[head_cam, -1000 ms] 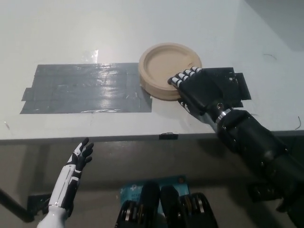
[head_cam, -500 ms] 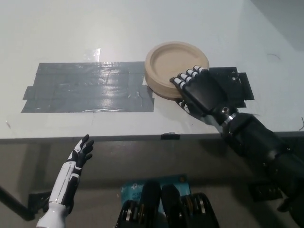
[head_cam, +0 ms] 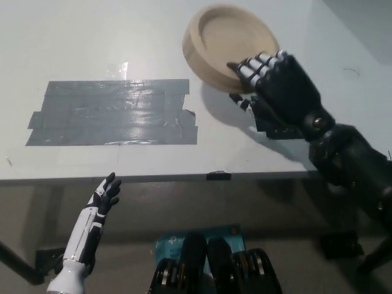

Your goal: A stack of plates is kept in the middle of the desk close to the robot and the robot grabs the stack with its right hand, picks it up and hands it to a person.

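A tan stack of plates (head_cam: 223, 43) hangs above the white desk (head_cam: 110, 37), tilted, with its shadow on the desk beneath it. My black right hand (head_cam: 275, 82) is shut on the stack's near right rim, fingers over the top edge. My white left hand (head_cam: 101, 205) rests below the desk's front edge at the lower left, fingers apart and holding nothing.
A wide patch of grey tape (head_cam: 113, 113) covers the desk's middle left. A dark tape patch (head_cam: 282, 128) lies under my right wrist. The desk's front edge (head_cam: 184, 177) runs across the picture. A blue object (head_cam: 168, 245) lies on the floor below.
My right hand has lifted the plate stack off the desk and carried it up and away from me. The left hand has stayed put.
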`<action>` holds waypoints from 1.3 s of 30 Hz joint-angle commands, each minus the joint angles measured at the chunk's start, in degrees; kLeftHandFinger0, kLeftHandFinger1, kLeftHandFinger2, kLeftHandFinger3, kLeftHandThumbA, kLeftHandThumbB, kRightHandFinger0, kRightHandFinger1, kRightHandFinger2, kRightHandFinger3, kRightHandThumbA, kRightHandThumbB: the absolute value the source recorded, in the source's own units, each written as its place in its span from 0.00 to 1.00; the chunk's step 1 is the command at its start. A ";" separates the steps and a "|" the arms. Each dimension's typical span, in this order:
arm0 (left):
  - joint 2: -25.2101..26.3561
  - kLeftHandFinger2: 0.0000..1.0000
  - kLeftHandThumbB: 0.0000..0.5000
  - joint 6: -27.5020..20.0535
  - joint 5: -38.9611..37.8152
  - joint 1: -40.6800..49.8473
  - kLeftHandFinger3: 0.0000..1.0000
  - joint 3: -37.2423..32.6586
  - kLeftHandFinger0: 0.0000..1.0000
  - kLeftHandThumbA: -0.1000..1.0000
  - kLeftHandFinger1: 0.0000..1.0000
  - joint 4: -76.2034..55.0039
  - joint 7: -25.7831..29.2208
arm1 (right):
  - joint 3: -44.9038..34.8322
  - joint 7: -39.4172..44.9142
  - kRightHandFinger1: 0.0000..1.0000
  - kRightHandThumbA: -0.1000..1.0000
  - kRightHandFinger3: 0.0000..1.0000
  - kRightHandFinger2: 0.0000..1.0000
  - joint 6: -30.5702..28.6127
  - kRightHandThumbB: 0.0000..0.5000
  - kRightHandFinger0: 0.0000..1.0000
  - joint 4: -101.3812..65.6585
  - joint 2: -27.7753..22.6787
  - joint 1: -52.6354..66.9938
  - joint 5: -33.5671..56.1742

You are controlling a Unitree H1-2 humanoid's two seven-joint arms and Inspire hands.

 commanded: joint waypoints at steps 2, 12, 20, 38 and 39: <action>0.82 1.00 0.00 -0.36 -0.31 -1.26 1.00 0.24 1.00 1.00 1.00 -1.17 -0.57 | -4.05 2.18 0.00 0.00 0.13 0.00 -0.31 0.60 0.00 -9.35 -2.82 -1.63 0.20; 0.73 1.00 0.00 -0.85 0.13 -1.28 1.00 -0.09 1.00 1.00 1.00 -1.17 -0.48 | -3.21 4.43 0.00 0.00 0.16 0.00 -2.59 0.66 0.00 -3.08 -0.69 -4.34 -0.62; 0.66 1.00 0.00 -0.39 -0.50 -0.20 1.00 -0.06 1.00 1.00 1.00 -1.77 -0.75 | -1.18 4.54 0.00 0.00 0.17 0.01 -3.48 0.66 0.00 7.03 3.03 -7.97 -1.27; 0.80 1.00 0.00 -0.88 0.20 -0.61 1.00 -0.39 1.00 1.00 1.00 -1.34 -0.71 | 1.54 3.03 0.11 0.00 0.22 0.21 -3.30 0.56 0.00 24.97 10.36 -17.22 -0.37; 0.87 1.00 0.00 -0.58 0.14 -0.57 1.00 -0.38 1.00 1.00 1.00 -1.45 -0.77 | 1.43 4.20 0.11 0.00 0.22 0.21 -3.24 0.56 0.00 25.17 10.54 -17.21 0.03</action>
